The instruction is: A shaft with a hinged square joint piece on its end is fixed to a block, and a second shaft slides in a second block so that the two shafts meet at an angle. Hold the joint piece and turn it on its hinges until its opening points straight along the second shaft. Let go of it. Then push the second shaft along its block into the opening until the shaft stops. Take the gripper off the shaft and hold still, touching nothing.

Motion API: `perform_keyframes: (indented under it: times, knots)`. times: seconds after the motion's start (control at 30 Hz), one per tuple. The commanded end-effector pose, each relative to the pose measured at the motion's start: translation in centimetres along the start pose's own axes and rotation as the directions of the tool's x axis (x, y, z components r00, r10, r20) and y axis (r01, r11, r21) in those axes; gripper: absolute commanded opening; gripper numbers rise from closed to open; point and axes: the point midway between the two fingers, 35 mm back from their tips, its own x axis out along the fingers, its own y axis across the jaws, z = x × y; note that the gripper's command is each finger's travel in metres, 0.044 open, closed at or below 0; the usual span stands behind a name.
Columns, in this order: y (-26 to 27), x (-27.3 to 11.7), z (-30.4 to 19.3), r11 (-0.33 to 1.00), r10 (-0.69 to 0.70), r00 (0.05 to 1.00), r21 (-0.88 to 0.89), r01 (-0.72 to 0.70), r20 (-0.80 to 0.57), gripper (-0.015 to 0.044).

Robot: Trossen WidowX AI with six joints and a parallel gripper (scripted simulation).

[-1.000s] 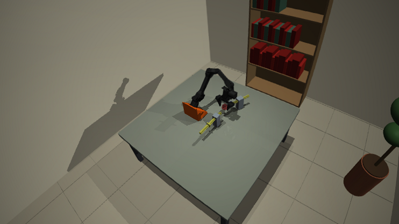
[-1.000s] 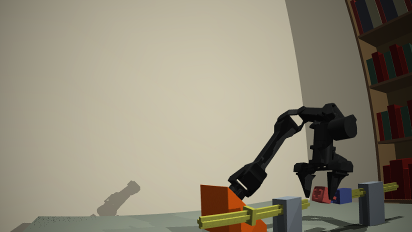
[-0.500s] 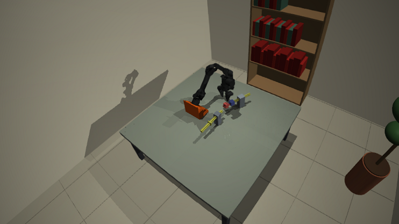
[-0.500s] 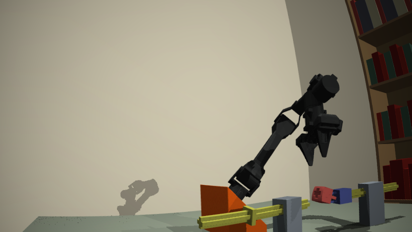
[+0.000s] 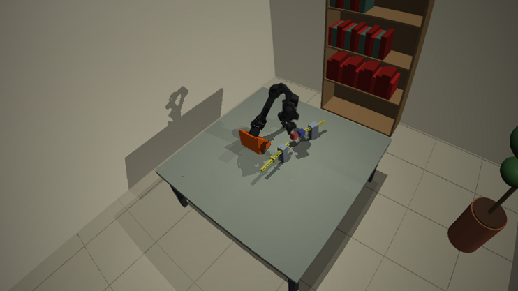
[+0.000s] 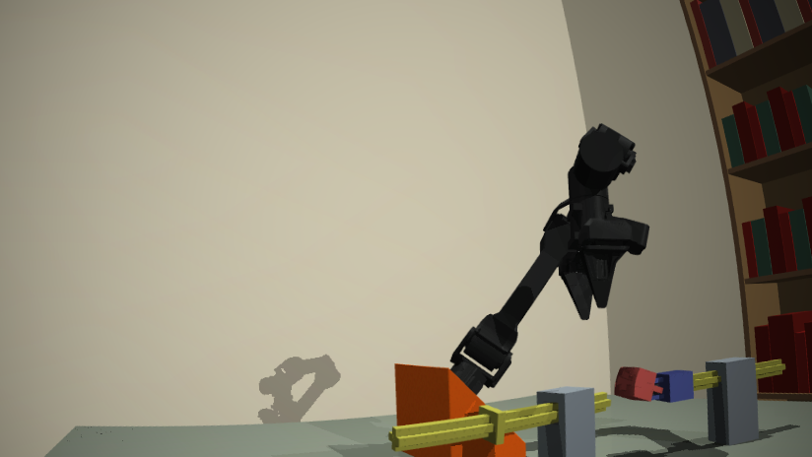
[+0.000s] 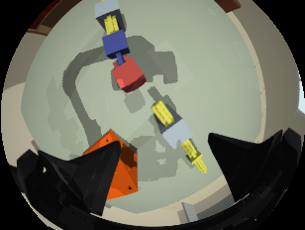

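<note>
The red joint piece (image 5: 294, 135) (image 6: 635, 384) (image 7: 129, 75) hangs hinged on the blue piece (image 5: 301, 132) (image 6: 677, 385) (image 7: 116, 43) of the first yellow shaft (image 6: 770, 368), held in a grey block (image 5: 313, 130) (image 6: 738, 397). Its far end faces roughly toward the second yellow shaft (image 5: 268, 164) (image 6: 442, 429) (image 7: 162, 113); exact alignment cannot be told. That shaft passes through the second grey block (image 5: 282, 152) (image 6: 579, 423) (image 7: 176, 134), its tip apart from the red piece. My gripper (image 6: 593, 312) (image 7: 164, 143) is open and empty, raised above both shafts, touching neither.
A yellow collar (image 6: 496, 424) sits on the second shaft, on the side of its block away from the joint. The orange arm base (image 5: 253, 141) (image 6: 423, 397) (image 7: 125, 173) stands beside the shafts on the table (image 5: 256, 208). A bookshelf (image 5: 359, 106) stands behind the table.
</note>
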Motion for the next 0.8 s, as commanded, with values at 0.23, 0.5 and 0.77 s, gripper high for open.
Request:
perform_keyframes:
  times: [0.23, 0.5, 0.77]
  knots:
    - [-0.20, 0.75, -0.81, 0.989, 0.034, 0.999, 0.146, -0.034, 0.000, 0.0440]
    - [-0.18, 0.97, -0.77, 0.930, 0.035, 0.999, 0.367, -0.030, -0.009, 0.0440]
    - [-0.16, 1.18, -0.72, 0.822, 0.037, 0.999, 0.569, -0.020, -0.018, 0.0440]
